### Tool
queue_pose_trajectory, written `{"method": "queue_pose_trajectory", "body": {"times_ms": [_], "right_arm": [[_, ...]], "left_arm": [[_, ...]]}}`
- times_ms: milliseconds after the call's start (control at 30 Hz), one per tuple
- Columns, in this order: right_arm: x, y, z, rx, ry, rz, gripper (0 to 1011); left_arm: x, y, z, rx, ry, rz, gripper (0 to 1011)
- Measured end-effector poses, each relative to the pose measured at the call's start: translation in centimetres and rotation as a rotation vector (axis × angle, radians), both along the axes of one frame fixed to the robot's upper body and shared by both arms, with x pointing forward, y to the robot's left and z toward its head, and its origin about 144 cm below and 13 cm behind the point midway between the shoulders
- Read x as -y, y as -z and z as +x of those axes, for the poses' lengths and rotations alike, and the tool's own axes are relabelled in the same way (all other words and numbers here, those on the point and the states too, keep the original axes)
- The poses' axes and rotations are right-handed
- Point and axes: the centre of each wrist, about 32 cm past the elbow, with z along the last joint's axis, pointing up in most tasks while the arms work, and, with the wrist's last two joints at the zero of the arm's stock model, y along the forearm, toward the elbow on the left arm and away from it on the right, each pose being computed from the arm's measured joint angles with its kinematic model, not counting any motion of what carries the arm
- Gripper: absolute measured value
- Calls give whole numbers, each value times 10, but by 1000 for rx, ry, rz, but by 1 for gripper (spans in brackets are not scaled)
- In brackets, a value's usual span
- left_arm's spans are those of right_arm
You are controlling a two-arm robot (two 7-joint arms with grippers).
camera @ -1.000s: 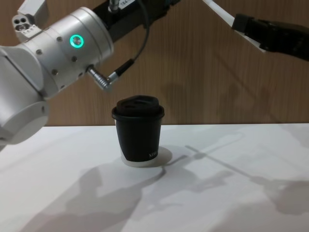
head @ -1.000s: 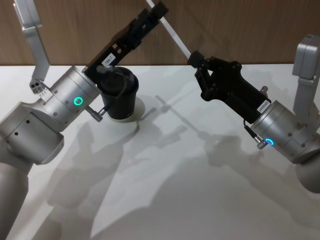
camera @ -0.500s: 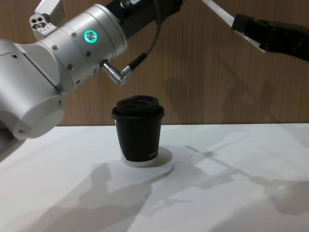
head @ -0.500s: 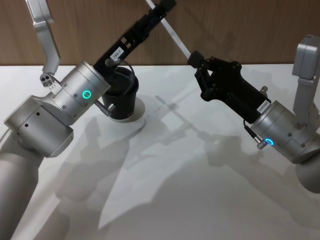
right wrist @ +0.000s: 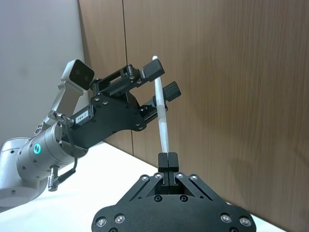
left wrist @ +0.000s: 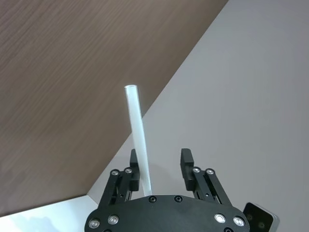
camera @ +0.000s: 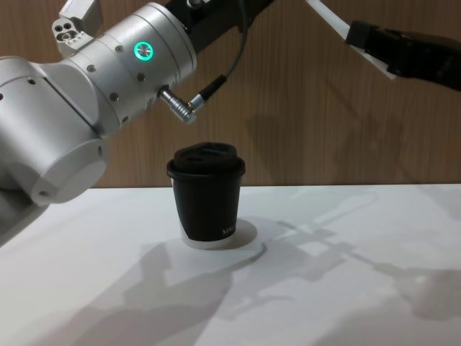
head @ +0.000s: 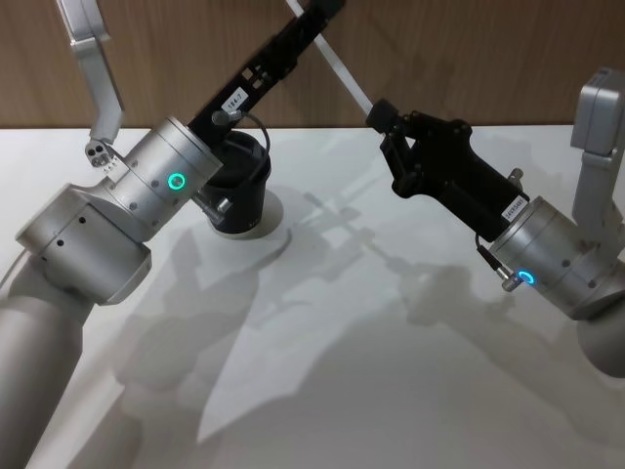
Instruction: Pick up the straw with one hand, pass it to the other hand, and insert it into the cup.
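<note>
1. While the fingers of the right gripper (head: 376,113) clench the lower end of the thin white drinking straw (head: 342,74), it slants aloft.
2. Fingers of the left gripper (left wrist: 161,157) stand spread around its upper part, seemingly ready for the handover.
3. Lidded black paper cup (camera: 207,196) waits on the white surface (camera: 360,310).

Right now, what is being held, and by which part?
The straw, pinched at its lower end by the right end effector; the left end effector stands open around its upper part.
</note>
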Motion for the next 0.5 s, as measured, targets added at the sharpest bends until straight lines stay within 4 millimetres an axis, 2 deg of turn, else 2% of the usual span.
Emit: {"method": "queue_pose_trajectory", "body": {"times_ms": [233, 300, 333, 467, 500], "right_arm": [[0, 0, 0, 0, 0, 0, 4], [0, 0, 0, 0, 0, 0, 4], [0, 0, 0, 0, 0, 0, 4], [0, 0, 0, 0, 0, 0, 4], [0, 0, 0, 0, 0, 0, 4]], "left_arm": [[1, -1, -1, 6, -12, 0, 292], [1, -1, -1, 7, -16, 0, 267], [1, -1, -2, 8, -19, 1, 208], [1, -2, -2, 9, -29, 5, 74], [0, -2, -2, 9, -31, 6, 74]]}}
